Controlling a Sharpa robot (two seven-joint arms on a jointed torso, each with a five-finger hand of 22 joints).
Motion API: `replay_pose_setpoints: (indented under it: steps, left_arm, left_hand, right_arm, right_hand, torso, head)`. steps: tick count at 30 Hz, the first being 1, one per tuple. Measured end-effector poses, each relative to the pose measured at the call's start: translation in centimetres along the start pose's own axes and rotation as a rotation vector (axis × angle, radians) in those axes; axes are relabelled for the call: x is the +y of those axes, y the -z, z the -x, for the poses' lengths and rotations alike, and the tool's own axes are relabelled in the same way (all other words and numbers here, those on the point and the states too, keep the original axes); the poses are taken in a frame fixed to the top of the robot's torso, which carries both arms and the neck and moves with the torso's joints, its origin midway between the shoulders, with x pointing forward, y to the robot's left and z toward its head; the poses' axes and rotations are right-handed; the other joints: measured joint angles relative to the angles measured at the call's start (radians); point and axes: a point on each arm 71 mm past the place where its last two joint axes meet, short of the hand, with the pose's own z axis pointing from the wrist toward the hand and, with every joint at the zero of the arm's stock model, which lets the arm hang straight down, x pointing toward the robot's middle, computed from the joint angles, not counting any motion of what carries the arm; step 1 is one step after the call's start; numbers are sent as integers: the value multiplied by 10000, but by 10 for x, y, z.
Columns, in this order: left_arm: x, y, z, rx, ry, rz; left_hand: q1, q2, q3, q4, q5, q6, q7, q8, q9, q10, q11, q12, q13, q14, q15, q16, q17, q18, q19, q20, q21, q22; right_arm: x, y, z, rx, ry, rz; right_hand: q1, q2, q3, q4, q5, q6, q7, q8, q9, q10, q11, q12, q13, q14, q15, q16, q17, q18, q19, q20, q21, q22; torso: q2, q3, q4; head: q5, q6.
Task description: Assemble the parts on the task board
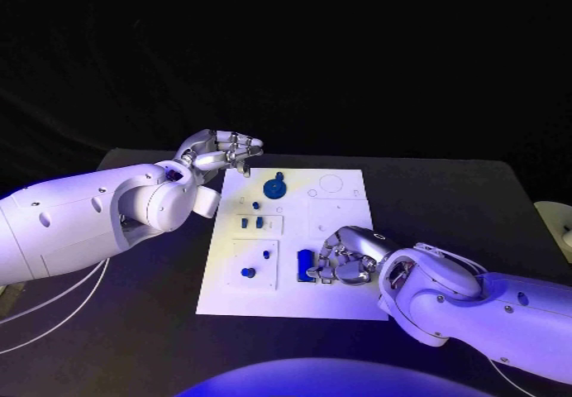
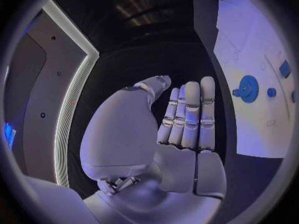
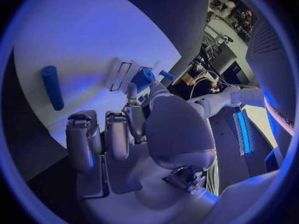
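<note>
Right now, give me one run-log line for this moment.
left robot hand: open, beside task board far corner | right robot hand: over board near blue bar, grip unclear | gear: on board

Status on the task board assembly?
Under way. Done: gear and small blue pieces set in the board. In hand: right hand is at the blue cylinder on the task board; a grip isn't clear. Left: unclear; left hand idle, holding nothing.
</note>
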Motion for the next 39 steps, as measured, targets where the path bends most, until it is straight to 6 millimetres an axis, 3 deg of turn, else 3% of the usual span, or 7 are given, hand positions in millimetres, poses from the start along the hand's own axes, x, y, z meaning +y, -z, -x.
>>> replay_pose_setpoints:
  steps: [2, 8, 11, 21, 26, 30, 39]
  left_arm:
    - [0, 0, 0, 1, 0, 1]
    - [0, 0, 0, 0, 0, 4]
    - [0, 0, 0, -2, 0, 8]
    - [0, 0, 0, 1, 1, 20]
    - [0, 0, 0, 1, 1, 24]
    - [0, 0, 0, -1, 0, 24]
    - [0, 0, 1, -9, -3, 24]
  left_hand:
    - [0, 0, 0, 0, 0, 0, 0, 0, 0, 0, 0, 4, 7, 0, 0, 0, 0, 0, 0, 0, 0, 0]
    - [0, 0, 0, 0, 0, 0, 0, 0, 0, 1, 0, 4, 7, 0, 0, 0, 0, 0, 0, 0, 0, 0]
    - [0, 0, 0, 0, 0, 0, 0, 0, -1, 1, 0, 4, 6, 0, 0, 0, 1, 0, 0, 0, 0, 0]
    - [0, 0, 0, 0, 0, 0, 0, 0, -1, 1, 1, 4, 5, 0, 0, 0, 1, 1, 0, 0, 0, 0]
    - [0, 0, 28, 29, 0, 0, 0, 36, 10, 1, 1, 4, 5, 0, 0, 0, -8, 0, -37, 36, 0, 0]
    - [0, -1, 28, 28, 0, 0, 0, 36, 9, 2, 1, 3, 4, 0, 0, 0, -9, 0, -37, 36, 0, 0]
    - [0, 0, 28, 28, 0, 0, 0, 36, 9, 2, 0, 0, 3, 0, 0, 0, -8, 0, -36, 36, 0, 0]
  right_arm:
    - [1, -1, -1, 72, 17, 16]
    - [2, -4, -4, 300, 104, 39]
    - [2, -5, -5, 370, 155, 31]
    - [-1, -5, -4, 337, 332, -40]
    - [-3, -2, -2, 188, 296, -43]
    - [-8, 2, 3, -82, 122, -10]
    - [-34, 21, 36, -1087, -383, -192]
  right_hand:
    - [162, -63, 1, -1, -80, 0, 0, 0, -15, 18, -18, 10, 6, 0, 0, 0, 0, 0, 0, 0, 0, 0]
    - [609, -164, 135, 27, -1279, 34, -34, 4, -81, 29, -27, 65, 19, 1, 2, 0, 0, 1, 0, -73, 0, -1]
    - [642, -131, 147, 39, -1484, 34, -35, 40, -89, 30, -26, 85, 19, 1, 3, 0, 0, 1, 0, -73, 0, -2]
    - [680, -93, 190, 26, -1484, 35, -34, 40, -96, 27, -23, 45, 34, 1, 3, 0, 0, 2, 0, -73, 0, -3]
    - [690, -82, 215, 51, -1075, 35, -34, 40, -134, 21, -12, -64, 200, 1, 4, 0, -1, 1, 0, -72, 0, -3]
    - [687, -85, 215, 52, -1041, 35, -34, 40, -150, 26, -6, -216, 336, 1, 4, 0, 0, 1, 0, -72, 0, -4]
    - [873, -404, 271, -4, -769, -373, 226, -265, -313, -194, 98, -613, 405, 1, 4, -1, 8, 1, 0, -72, 0, -5]
  torso:
    - [1, 2, 0]
    - [0, 2, 0]
    - [-6, -5, 0]
    - [-11, -1, -3]
    - [-12, 1, -5]
    - [-18, 4, -11]
    - [-28, 2, -34]
  head:
    - [7, -10]
    - [9, -43]
    - [9, -44]
    - [10, -49]
    - [10, -41]
    - [10, -23]
    - [-77, 37]
